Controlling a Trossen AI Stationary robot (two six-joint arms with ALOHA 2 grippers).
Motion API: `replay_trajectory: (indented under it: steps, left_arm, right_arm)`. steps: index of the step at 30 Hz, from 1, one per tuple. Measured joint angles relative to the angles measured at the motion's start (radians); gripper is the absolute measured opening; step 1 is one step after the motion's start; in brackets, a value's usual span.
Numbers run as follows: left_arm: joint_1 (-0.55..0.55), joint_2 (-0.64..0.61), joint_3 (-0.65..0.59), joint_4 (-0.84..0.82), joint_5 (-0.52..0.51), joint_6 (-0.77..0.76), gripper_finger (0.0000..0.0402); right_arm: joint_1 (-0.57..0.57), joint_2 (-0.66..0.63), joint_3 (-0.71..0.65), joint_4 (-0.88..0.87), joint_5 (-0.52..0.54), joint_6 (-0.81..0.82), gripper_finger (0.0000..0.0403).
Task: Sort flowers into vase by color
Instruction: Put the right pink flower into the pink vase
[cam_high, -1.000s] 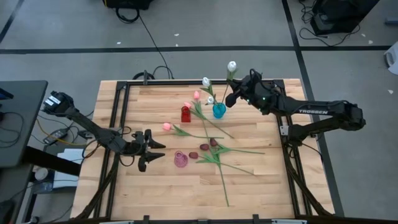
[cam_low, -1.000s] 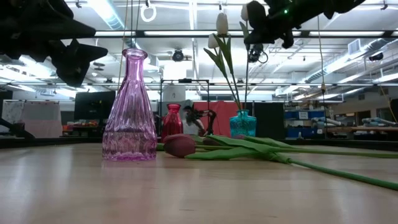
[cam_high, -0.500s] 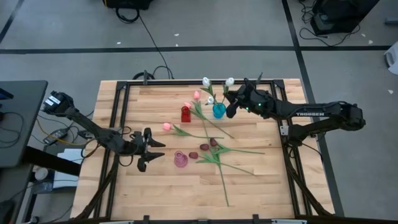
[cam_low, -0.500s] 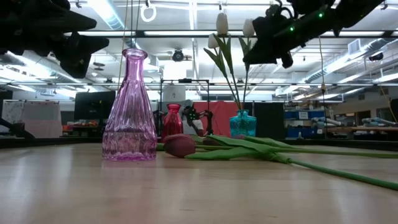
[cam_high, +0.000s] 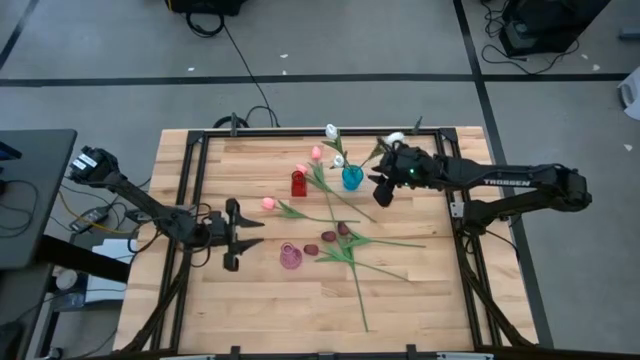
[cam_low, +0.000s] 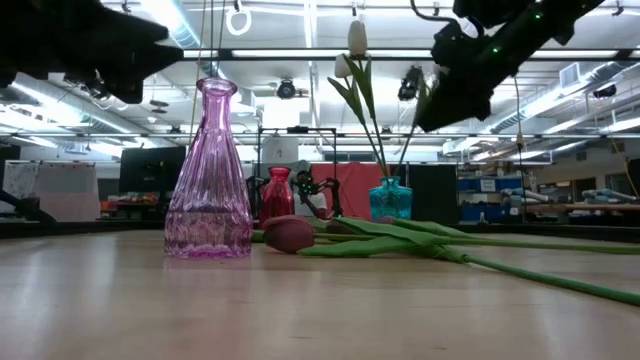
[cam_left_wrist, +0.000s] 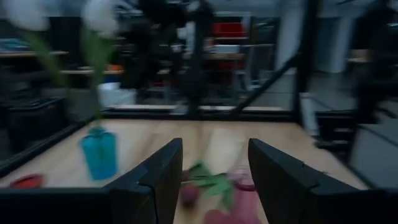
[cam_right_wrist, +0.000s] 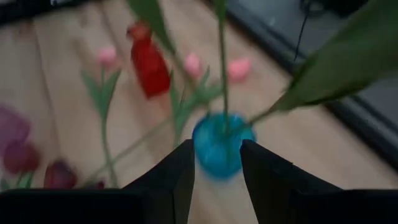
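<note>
While right claw (cam_high: 383, 190) flanks teal vase (cam_high: 352, 178)

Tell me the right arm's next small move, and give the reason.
Probably move the right hand away from the blue vase, over toward the loose dark flowers. Its fingers stand open beside the vase, and the white flowers already have their stems in it. Pink flowers and dark ones lie loose on the table, so one of those comes next.
</note>
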Motion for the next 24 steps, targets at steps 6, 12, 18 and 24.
replay_trajectory:
  steps: [6,12,18,24]
  left_arm:
    - [0.000,0.000,0.000,-0.005,-0.185,-0.017,0.0188]
    - [0.000,0.000,0.000,0.004,-0.199,-0.120,0.0188]
    - [0.001,0.000,0.000,0.005,-0.348,-0.186,0.0188]
    - [0.002,0.000,0.000,0.006,-0.480,-0.215,0.0188]
  right_arm:
    - [0.049,-0.002,-0.076,-0.031,-0.056,0.015,0.0142]
    - [0.141,-0.001,-0.171,0.037,-0.164,0.090,0.0142]
    - [0.367,0.020,-0.236,0.153,0.045,0.121,0.0142]
    - [0.491,0.174,-0.244,0.498,0.206,0.147,0.0142]
